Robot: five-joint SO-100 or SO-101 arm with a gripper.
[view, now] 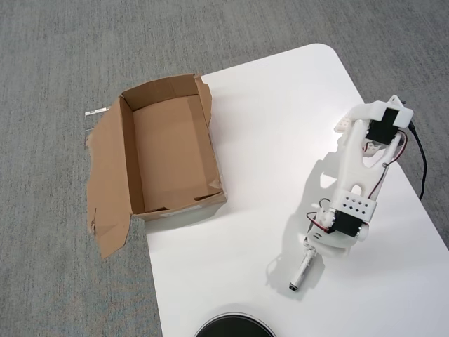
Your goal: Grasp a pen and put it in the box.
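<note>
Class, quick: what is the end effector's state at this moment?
End effector: closed on the pen, whose tip sticks out below it in the overhead view.

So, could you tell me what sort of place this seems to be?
Probably an office or lab room: grey carpet underfoot, a white rounded-corner table holding a small white robot arm, and a torn cardboard box at its edge.
</note>
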